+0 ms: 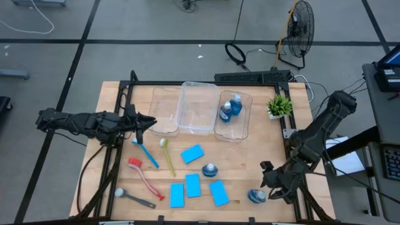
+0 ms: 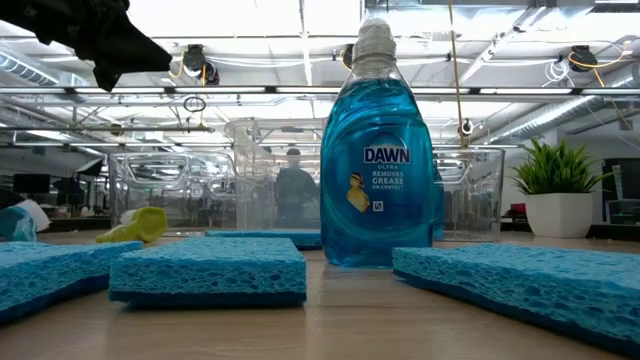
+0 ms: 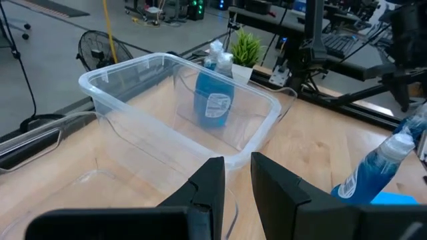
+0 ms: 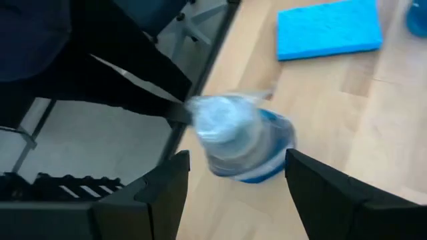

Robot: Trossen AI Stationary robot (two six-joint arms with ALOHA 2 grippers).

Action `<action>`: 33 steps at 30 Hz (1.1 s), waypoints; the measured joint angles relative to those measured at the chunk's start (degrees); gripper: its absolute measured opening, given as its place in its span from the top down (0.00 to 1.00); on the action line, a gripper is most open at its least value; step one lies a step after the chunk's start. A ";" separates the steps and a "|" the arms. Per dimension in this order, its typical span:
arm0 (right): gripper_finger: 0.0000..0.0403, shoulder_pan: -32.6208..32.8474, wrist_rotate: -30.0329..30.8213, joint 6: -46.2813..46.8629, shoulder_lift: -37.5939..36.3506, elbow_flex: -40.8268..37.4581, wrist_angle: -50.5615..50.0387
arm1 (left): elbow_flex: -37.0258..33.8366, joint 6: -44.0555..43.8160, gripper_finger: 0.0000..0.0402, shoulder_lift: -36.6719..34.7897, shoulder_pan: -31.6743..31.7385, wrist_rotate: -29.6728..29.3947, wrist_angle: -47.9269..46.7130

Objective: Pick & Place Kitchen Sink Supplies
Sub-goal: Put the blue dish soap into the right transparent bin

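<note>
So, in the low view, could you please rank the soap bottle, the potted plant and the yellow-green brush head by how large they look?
1. Soap bottle, though it stands nearest the camera.
2. Potted plant.
3. Yellow-green brush head.

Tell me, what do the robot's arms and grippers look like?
Both arms are black and chunky, made of jointed segments. The left gripper ends in two flat, blocky black fingers with slanted tips. The right gripper has the same dark, angular fingers.

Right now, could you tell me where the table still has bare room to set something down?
Bare wood lies between the potted plant and the bottle at the right gripper, and at the left edge beside the brushes. The middle front is crowded with sponges.
</note>
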 joint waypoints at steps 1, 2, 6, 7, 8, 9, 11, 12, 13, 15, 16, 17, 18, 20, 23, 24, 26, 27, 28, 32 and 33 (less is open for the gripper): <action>0.41 0.25 0.14 -0.01 0.17 0.00 0.57 | 0.00 0.02 0.81 0.00 0.00 0.00 0.00; 0.40 0.41 0.21 0.00 0.38 0.00 1.11 | 0.00 0.02 0.81 0.00 0.00 0.00 -0.02; 0.38 0.42 0.43 1.23 1.60 0.00 3.20 | 0.00 0.06 0.81 0.00 0.00 0.00 -0.04; 0.37 0.42 0.47 1.49 2.00 0.00 3.44 | 0.00 0.05 0.81 0.00 0.00 0.00 -0.05; 0.37 0.42 0.47 1.52 2.48 0.00 3.61 | 0.00 0.07 0.81 0.00 0.00 0.00 -0.04; 0.36 0.42 0.43 1.52 2.91 0.00 3.75 | 0.00 0.09 0.81 0.00 0.00 0.00 -0.05; 0.35 0.42 0.47 1.52 3.59 0.00 3.78 | -0.02 0.05 0.81 0.00 0.00 0.00 -0.08; 0.35 0.42 0.63 1.51 3.88 0.00 3.79 | -0.02 -0.02 0.81 0.00 0.00 0.00 -0.07; 0.34 0.42 1.20 1.50 4.21 0.00 3.82 | -0.02 -0.03 0.81 0.00 0.00 0.00 -0.07; 0.33 0.42 3.15 1.54 4.74 0.00 3.71 | -0.02 -0.13 0.81 0.00 0.00 0.00 -0.04; 0.33 0.42 3.77 1.52 4.91 0.00 3.87 | -0.02 -0.18 0.81 0.00 0.00 0.00 -0.04; 0.33 0.42 4.64 1.54 5.06 0.00 4.16 | -0.02 -0.19 0.81 0.00 0.00 0.00 -0.04; 0.32 0.42 5.12 1.55 5.26 0.00 4.48 | -0.02 -0.19 0.81 0.00 0.00 0.00 -0.02; 0.32 0.42 6.35 1.60 5.78 0.00 4.82 | -0.02 -0.19 0.81 0.00 0.00 0.00 -0.02; 0.31 0.42 6.44 1.76 6.59 0.00 5.02 | -0.02 -0.25 0.81 0.00 0.00 0.00 -0.02; 0.31 0.42 6.39 1.78 7.02 0.00 5.15 | -0.02 -0.26 0.81 0.00 0.00 0.00 -0.02; 0.31 0.42 6.33 2.28 7.97 0.00 5.64 | -0.02 -0.28 0.81 0.00 0.00 0.00 0.00; 0.31 0.42 6.29 2.72 8.36 0.00 5.82 | -0.02 -0.29 0.81 0.00 0.00 0.00 0.00; 0.31 0.42 6.26 3.19 8.77 0.00 5.99 | -0.02 -0.30 0.81 0.00 0.00 0.02 0.00; 0.32 0.42 6.22 3.71 9.81 0.00 6.19 | -0.02 -0.32 0.81 0.00 0.00 0.72 0.00; 0.33 0.42 6.21 3.71 10.01 0.00 6.29 | -0.02 -0.33 0.81 0.00 0.00 1.27 0.00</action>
